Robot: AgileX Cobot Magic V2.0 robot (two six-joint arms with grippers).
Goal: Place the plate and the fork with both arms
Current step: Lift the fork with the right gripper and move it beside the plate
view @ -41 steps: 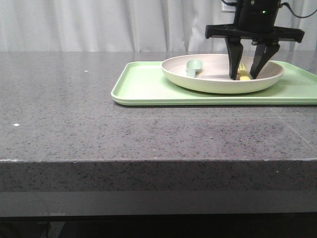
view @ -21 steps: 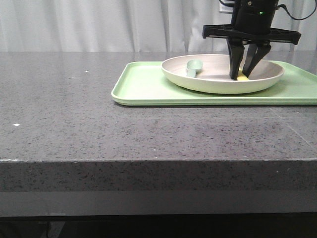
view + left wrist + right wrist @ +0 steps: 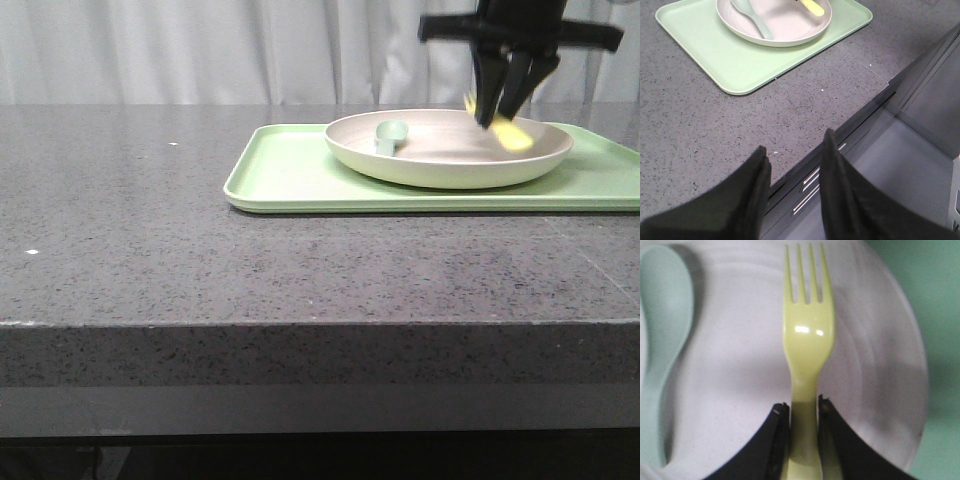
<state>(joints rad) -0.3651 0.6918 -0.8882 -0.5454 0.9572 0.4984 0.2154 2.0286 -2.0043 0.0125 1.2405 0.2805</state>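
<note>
Above plate (image 3: 420, 160): right pincer (image 3: 505, 112) pinching fork (image 3: 807, 340) by handle; left pincer (image 3: 795, 155) spread, holding nothing

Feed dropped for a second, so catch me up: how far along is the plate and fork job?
Done: the right pincer has gripped the fork by its handle and holds it above the plate. In hand: that lift. Left: the fork is not yet set down, and the plate sits on the green tray with the spoon in it. The left pincer is open at the table edge, holding nothing.
</note>
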